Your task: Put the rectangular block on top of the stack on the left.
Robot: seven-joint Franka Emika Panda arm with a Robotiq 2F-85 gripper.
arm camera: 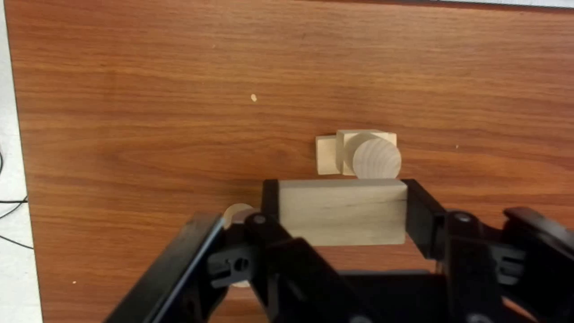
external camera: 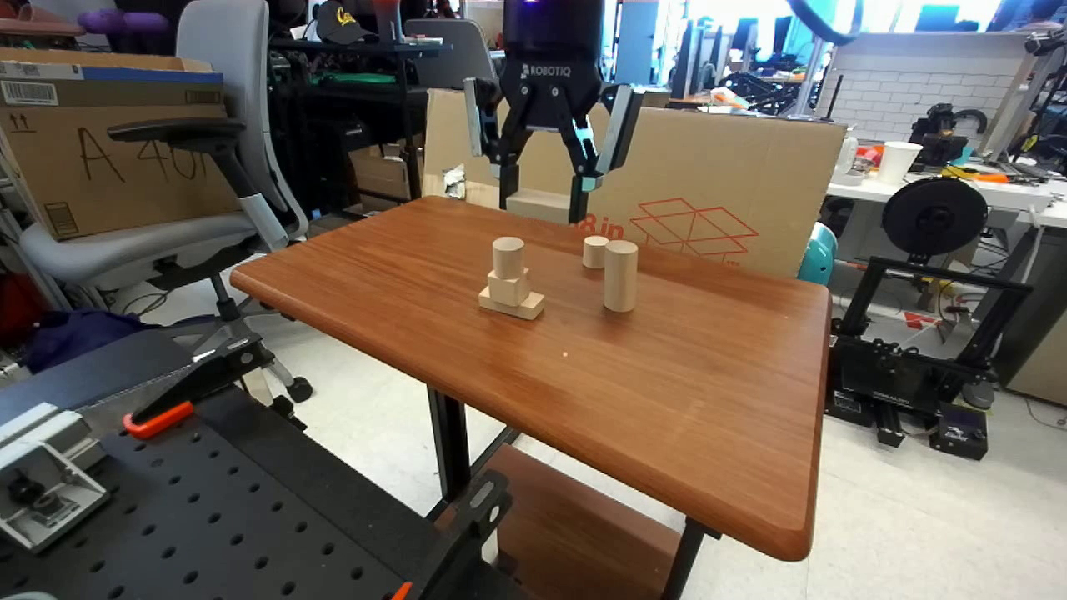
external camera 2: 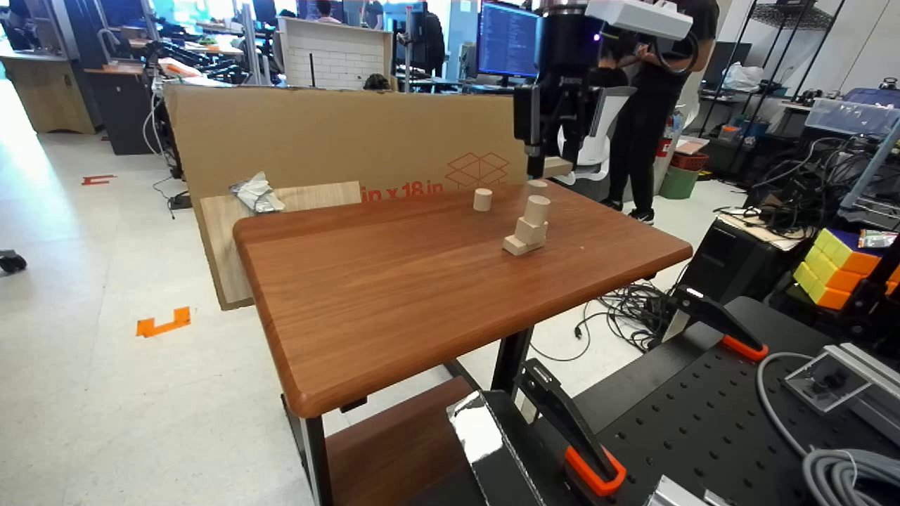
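Rectangular wooden block (arm camera: 343, 213), pinched by its ends in the Robotiq gripper (external camera: 543, 201), hangs above the table (external camera: 683, 375), the cylinder-topped stack (external camera: 508, 287) standing lower and off one long side.

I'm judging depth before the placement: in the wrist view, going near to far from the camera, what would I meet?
Near to far: block → stack → table → floor. The pincer overlaps the block, so it is left out.
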